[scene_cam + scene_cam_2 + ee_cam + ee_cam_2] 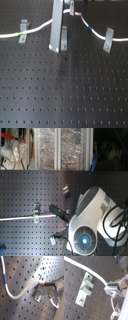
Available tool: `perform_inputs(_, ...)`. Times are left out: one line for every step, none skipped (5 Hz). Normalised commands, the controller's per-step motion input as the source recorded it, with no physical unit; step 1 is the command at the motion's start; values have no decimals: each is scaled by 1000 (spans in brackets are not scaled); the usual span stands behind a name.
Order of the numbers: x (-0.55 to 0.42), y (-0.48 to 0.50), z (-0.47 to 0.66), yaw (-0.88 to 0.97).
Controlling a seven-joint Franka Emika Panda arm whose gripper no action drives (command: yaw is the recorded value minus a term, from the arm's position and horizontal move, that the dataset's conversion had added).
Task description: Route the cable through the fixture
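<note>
Cable runs white across the perforated board, sagging limply between clips; it looks light, soft, likely slippery. The gripper pinches it between narrow jaws just beside the middle fixture, not yet in its slot. Holding close to the clip seems best.

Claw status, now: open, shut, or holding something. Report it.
Claw: shut on the cable, pinched at the fingertips in both wrist views, beside the middle fixture.
</note>
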Motion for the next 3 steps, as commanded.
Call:
perform_inputs(-57,128,40,-100)
perform_inputs(-52,197,136,-286)
perform_inputs(-402,310,351,-217)
